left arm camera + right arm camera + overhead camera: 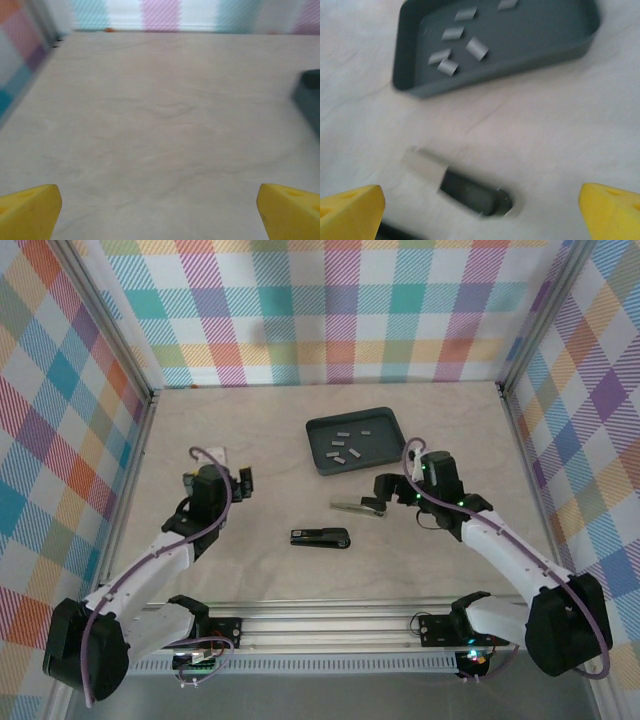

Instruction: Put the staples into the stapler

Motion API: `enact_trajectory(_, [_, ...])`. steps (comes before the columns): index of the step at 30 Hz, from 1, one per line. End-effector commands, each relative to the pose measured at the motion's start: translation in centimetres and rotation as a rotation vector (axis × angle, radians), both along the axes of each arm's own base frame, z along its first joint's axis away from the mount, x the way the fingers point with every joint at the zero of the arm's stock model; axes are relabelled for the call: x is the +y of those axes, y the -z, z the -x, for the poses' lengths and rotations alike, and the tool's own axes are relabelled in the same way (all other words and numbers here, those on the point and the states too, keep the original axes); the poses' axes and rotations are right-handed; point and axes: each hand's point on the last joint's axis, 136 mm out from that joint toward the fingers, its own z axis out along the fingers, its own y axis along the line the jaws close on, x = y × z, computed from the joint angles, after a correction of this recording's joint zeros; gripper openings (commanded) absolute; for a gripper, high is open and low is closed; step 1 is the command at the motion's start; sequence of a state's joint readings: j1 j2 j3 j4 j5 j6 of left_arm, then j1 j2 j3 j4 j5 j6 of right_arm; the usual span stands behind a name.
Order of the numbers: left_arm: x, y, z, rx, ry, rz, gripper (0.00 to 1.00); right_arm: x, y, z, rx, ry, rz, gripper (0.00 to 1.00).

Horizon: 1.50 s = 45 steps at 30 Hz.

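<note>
Plaid cloth in pastel and bright checks covers the walls around a pale, marble-patterned table, which takes up most of the top view. Two arms in black and white reach in from the bottom edge of that view. The left gripper sits left of centre, and in its wrist view its yellow fingertips stand far apart at the two lower corners, with only bare tabletop between them and nothing held. The right gripper sits right of centre. Its yellow fingertips are likewise spread wide at the lower corners of its wrist view and grip nothing. A dark grey, shallow rectangular plastic tray lies above centre in the top view, and it crosses the upper part of the right wrist view. A black, closed desk stapler lies flat near the middle of the top view, below the tray and well apart from it. A silvery, elongated object with a black end lies between tray and stapler, just beside the right gripper, and it sits blurred in the lower middle of the right wrist view. The small light-grey strips of staples lie scattered on the tray floor, toward the upper left of the right wrist view.
</note>
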<state>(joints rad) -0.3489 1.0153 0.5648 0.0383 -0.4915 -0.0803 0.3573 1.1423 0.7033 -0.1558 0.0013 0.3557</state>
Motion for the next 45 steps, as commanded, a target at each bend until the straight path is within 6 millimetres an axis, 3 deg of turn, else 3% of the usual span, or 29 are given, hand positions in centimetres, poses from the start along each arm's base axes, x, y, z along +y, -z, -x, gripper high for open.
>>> enact_trajectory(1, [3.6, -0.5, 0.2, -0.113, -0.122, -0.026, 1.00, -4.0, -0.2, -3.1, -0.175, 0.084, 0.152, 0.99])
enact_trajectory(7, [5.3, 2.9, -0.9, -0.109, -0.109, 0.016, 1.00, -8.8, 0.8, -5.0, -0.255, 0.204, 0.253, 0.99])
enact_trajectory(14, [3.8, 6.9, -5.4, -0.065, -0.036, 0.004, 1.00, -10.4, 2.0, -5.0, -0.376, 0.220, 0.312, 0.99])
enact_trajectory(17, [4.3, 9.4, -5.8, -0.045, -0.035, 0.043, 1.00, -10.1, 3.1, -5.4, -0.412, 0.187, 0.302, 0.99])
enact_trajectory(21, [4.6, 9.6, -5.8, -0.059, -0.035, 0.063, 1.00, -10.0, 2.9, -6.2, -0.482, 0.153, 0.330, 0.99])
enact_trajectory(24, [4.7, 9.6, -5.9, -0.053, -0.038, 0.065, 1.00, -10.4, 4.9, -6.6, -0.478, 0.153, 0.301, 0.99])
enact_trajectory(29, [4.7, 9.5, -5.8, -0.057, -0.037, 0.063, 1.00, -11.4, 5.9, -7.9, -0.375, 0.145, 0.222, 0.99])
enact_trajectory(45, [4.5, 9.5, -5.9, -0.054, -0.035, 0.052, 1.00, -11.4, 5.9, -7.8, -0.374, 0.140, 0.209, 0.99])
